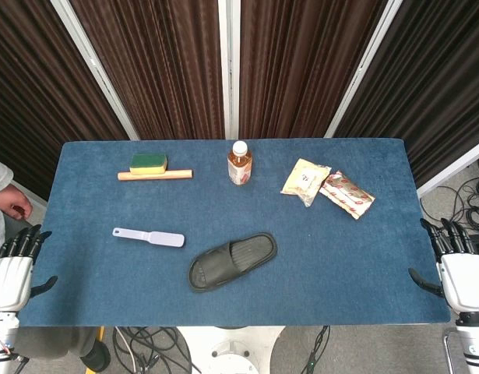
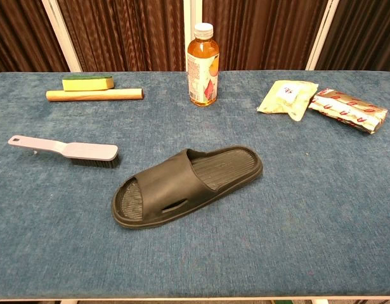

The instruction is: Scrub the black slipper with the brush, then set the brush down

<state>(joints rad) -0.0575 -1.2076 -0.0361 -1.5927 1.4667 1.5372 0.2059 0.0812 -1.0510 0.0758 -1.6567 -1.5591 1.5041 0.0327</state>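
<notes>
Your left hand (image 1: 12, 269) sat off the table's left edge and your right hand (image 1: 457, 269) off its right edge — both empty, fingers apart and pointing away from you, thumbs turned in toward the blue table (image 1: 340, 265). The black slipper (image 1: 232, 260) lay sole-down near the front middle, angled, its toe end toward you. The brush (image 1: 148, 236) rested just left of it, apart from it, bristles down, handle pointing left. Farther back you had a sponge (image 1: 148, 163) touching a wooden stick (image 1: 154, 175), an upright bottle (image 1: 239, 164), and two snack packets (image 1: 305, 181) (image 1: 346, 194) — their labels were too small to read.
</notes>
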